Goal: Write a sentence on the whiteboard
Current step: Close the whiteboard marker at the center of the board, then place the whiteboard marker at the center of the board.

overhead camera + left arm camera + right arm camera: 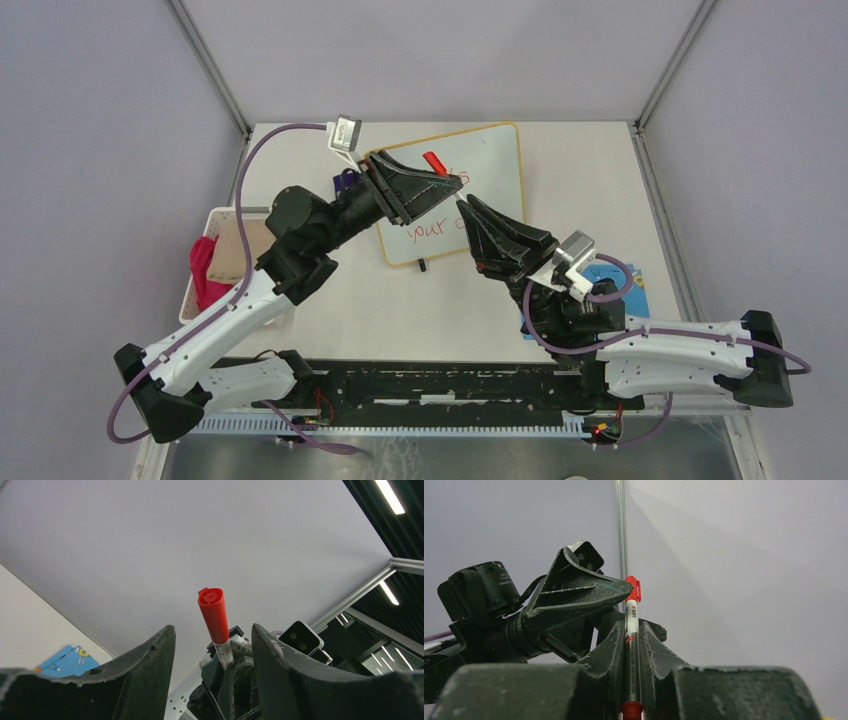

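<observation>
Nearest the bases, the right end effector (632,626) is clamped narrow on the barrel of a marker (631,655), holding it upright and clear of the counter (420,310), probably so the other arm can reach its top. The left end effector (212,627) stands wide, one finger on each side of the red cap (212,614), placed to seat or pull it; which one I cannot tell. Beyond them the whiteboard (495,165) lies flat. The sentence (432,230) is partly hidden by the arms.
</observation>
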Robot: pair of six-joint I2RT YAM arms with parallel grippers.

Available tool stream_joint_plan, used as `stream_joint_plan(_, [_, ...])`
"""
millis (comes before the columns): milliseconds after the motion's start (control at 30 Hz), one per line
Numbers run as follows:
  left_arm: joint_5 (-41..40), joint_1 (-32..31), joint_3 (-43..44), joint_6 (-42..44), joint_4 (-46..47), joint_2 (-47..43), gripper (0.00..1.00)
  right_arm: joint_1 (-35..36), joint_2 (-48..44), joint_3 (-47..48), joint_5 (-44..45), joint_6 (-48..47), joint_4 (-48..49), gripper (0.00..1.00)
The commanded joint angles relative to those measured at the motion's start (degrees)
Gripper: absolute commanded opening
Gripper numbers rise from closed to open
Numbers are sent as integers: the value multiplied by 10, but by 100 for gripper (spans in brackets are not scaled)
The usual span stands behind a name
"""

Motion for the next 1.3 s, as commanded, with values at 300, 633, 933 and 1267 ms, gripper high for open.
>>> stream_joint_plan(300, [-7,-1,-15,10,15,-34,51,2,-2,7,-2,5,9,0])
stream_joint_plan(633, [8,-1,-26,-6,33,-29,38,2,-1,6,-3,12,7,0])
stream_joint_plan(933, [15,-1,-26,-6,36,-22,24,2,-2,4,-5,20,-2,0])
stream_joint_plan(1267, [-15,-1,-14,32,-23,-36,2,1,-28,23,-37,8,-113,35])
